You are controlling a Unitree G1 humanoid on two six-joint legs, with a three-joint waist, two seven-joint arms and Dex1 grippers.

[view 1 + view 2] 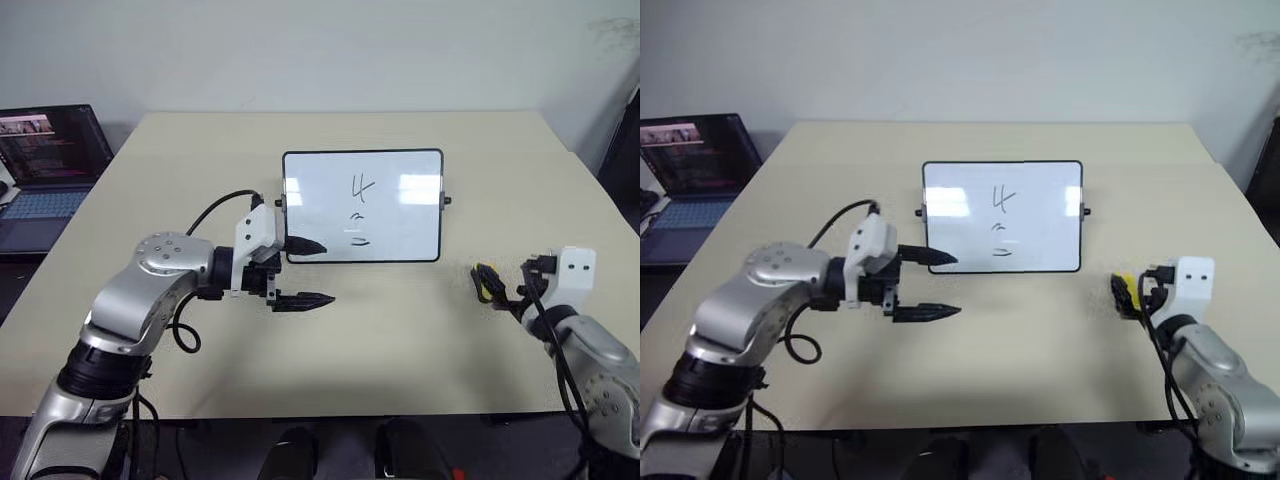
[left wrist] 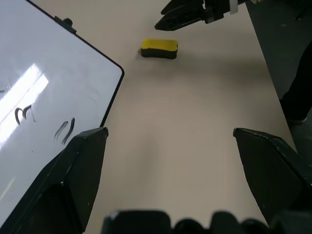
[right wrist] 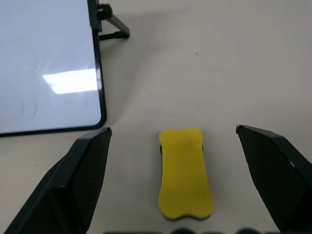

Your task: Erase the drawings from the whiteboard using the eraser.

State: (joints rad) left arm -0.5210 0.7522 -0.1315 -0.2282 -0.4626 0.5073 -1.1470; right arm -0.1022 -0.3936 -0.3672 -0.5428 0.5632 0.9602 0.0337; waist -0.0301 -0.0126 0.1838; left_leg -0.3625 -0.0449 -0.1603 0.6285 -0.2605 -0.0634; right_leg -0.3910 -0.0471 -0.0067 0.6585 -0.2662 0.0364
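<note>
The whiteboard (image 1: 362, 205) stands propped at the centre of the head view on the beige table (image 1: 400, 340), its drawings (image 1: 360, 212) — a "4", a curve and dashes — unwiped in the middle of the board. At centre left the left gripper (image 1: 306, 272) points sideways toward the board's lower left corner, jaws spread wide and empty. At the right edge, the right gripper (image 3: 173, 180) is fully open with the yellow eraser (image 3: 185, 172) lying flat on the table between its fingers, not clamped.
</note>
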